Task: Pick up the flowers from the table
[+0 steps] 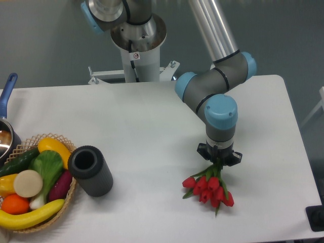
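Note:
The flowers [208, 189], a small bunch of red tulip buds with green stems, lie on the white table [152, 126] at the front right. The buds point toward the front edge; the stems run up under the arm's wrist. My gripper [219, 163] points straight down right over the stem end of the bunch. Its fingers are hidden under the black flange and the wrist, so their opening and any contact with the stems cannot be seen.
A black cylinder [91, 170] stands upright at the front left. Beside it a wicker basket [35, 187] holds toy produce. A pot with a blue handle [7, 101] sits at the left edge. The arm's base [135, 40] stands behind the table.

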